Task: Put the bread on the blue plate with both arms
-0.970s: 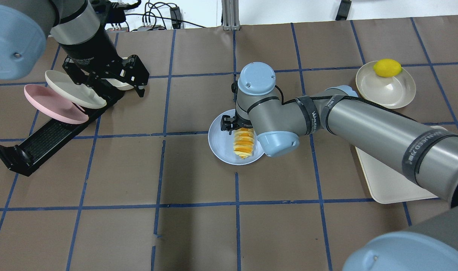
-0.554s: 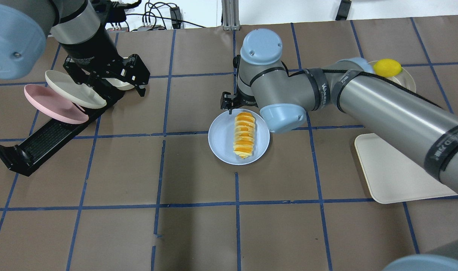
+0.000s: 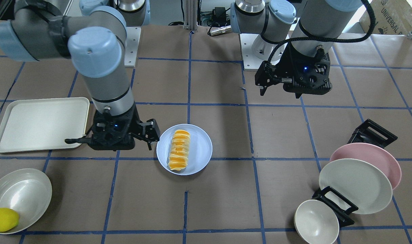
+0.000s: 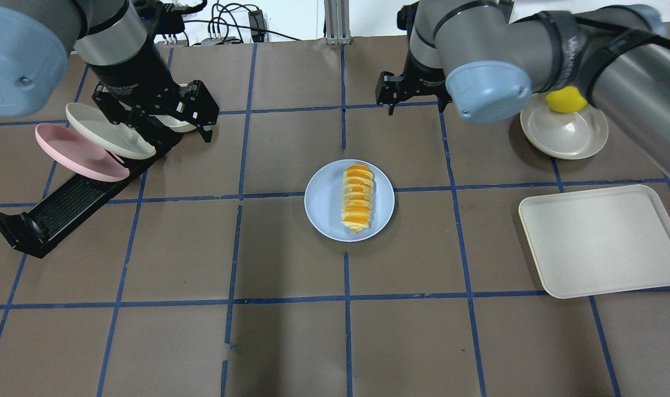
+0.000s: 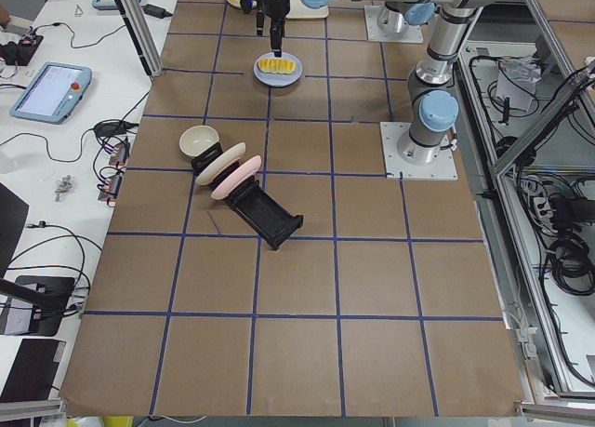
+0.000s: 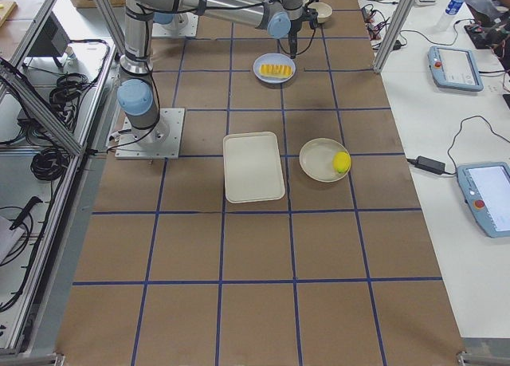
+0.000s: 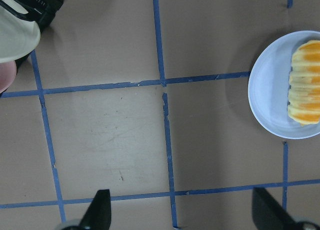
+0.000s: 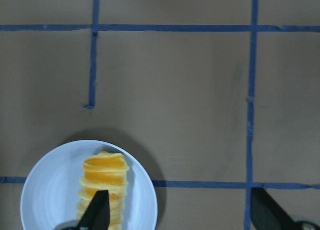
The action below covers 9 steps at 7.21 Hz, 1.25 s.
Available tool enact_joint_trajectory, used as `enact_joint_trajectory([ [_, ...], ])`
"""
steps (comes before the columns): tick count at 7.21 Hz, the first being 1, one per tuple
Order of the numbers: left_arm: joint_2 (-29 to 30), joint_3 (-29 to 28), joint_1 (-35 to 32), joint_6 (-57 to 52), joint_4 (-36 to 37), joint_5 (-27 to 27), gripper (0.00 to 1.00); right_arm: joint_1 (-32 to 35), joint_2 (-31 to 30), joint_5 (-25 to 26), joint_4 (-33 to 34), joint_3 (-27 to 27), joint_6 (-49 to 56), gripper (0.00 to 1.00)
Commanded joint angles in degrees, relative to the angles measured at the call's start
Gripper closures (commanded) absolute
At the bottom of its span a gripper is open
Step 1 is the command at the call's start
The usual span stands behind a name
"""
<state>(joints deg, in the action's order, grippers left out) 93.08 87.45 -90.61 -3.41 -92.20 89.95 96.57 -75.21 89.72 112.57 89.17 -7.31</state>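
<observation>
The bread [image 4: 357,198], an orange-yellow striped loaf, lies along the middle of the blue plate [image 4: 321,207] at the table's centre. It also shows in the front view [image 3: 179,149] on the plate [image 3: 201,149]. My right gripper [image 4: 415,105] is open and empty, raised well clear of the plate; in its wrist view its fingertips [image 8: 97,212] stand wide apart with the bread [image 8: 104,177] below. My left gripper [image 4: 156,124] is open and empty, held high to the left of the plate; its wrist view shows the plate [image 7: 267,97] at the right edge.
A black dish rack [image 4: 65,209] at the left holds a pink plate [image 4: 76,154] and a cream plate [image 4: 106,132], with a small bowl [image 3: 316,222] beside it. A cream tray [image 4: 602,242] lies at the right. A lemon [image 4: 566,100] sits in a cream dish [image 4: 566,138] behind the tray.
My right gripper has lifted off the bread and swung up and away from the plate. The bread stays on the blue plate. The left arm has not moved.
</observation>
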Motion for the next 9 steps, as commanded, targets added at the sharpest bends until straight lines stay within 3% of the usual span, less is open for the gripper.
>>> enact_joint_trajectory([
  [1,0.0,0.0,0.0,0.0,0.0,-0.1,0.0,-8.5,-4.6,0.2,-4.4,-0.1,1.6,0.0],
  [5,-0.1,0.1,0.0,0.1,0.0,-0.1,0.0,-8.5,-15.4,0.2,-25.9,-0.1,2.8,0.0],
  [7,-0.1,0.1,0.0,0.0,0.0,-0.2,0.0,-8.2,-19.4,-0.1,-30.5,-0.2,2.8,0.01],
  [9,-0.2,0.1,0.0,0.1,0.0,-0.3,0.0,-5.2,-18.7,0.2,-30.0,-0.9,2.2,0.01],
])
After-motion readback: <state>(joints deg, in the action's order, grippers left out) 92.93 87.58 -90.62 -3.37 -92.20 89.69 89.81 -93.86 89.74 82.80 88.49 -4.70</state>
